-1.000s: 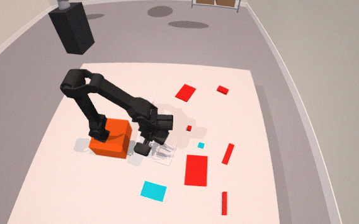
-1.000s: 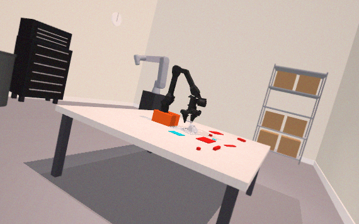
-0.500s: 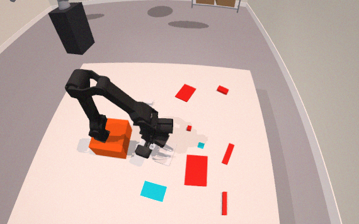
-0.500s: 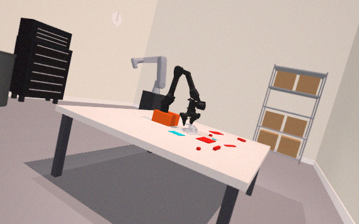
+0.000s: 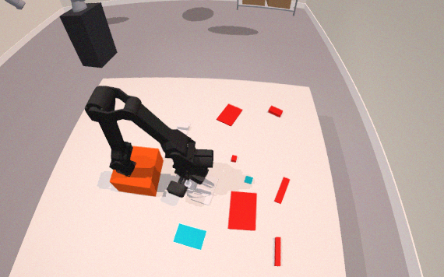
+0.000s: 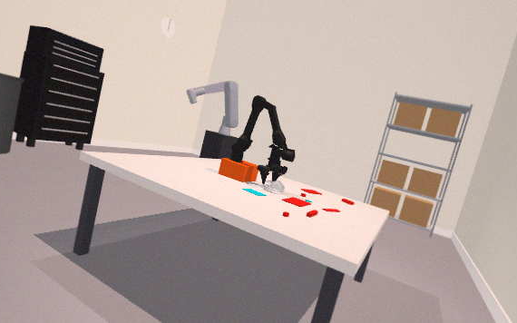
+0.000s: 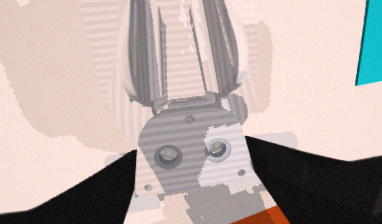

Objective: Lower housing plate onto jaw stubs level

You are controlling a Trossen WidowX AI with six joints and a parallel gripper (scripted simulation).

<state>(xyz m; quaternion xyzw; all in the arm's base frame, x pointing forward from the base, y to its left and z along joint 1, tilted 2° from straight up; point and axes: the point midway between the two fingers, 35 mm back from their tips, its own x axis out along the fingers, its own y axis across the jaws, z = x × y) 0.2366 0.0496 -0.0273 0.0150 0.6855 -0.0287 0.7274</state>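
Observation:
The housing plate (image 7: 189,135) is grey, round-ended, with two large ringed holes. My gripper (image 5: 188,184) (image 6: 269,180) (image 7: 191,148) is shut on it, one black finger at each side edge. Two long, pale grey jaws, the left jaw (image 7: 142,50) and the right jaw (image 7: 223,50), lie side by side in front of the plate, pointing away from my hand. The plate's front edge reaches their near ends. A pale, see-through base (image 7: 94,40) lies beneath the jaws. The plate hides the stubs, and whether it touches them or sits level I cannot tell.
An orange block (image 5: 135,188) (image 6: 235,169) stands under the arm's base, close behind the hand. A cyan plate (image 5: 189,236) (image 6: 254,192) (image 7: 377,45) lies to one side. A large red plate (image 5: 242,211) (image 6: 296,201), a small cyan cube (image 5: 248,180) and several red pieces lie beyond the jaws.

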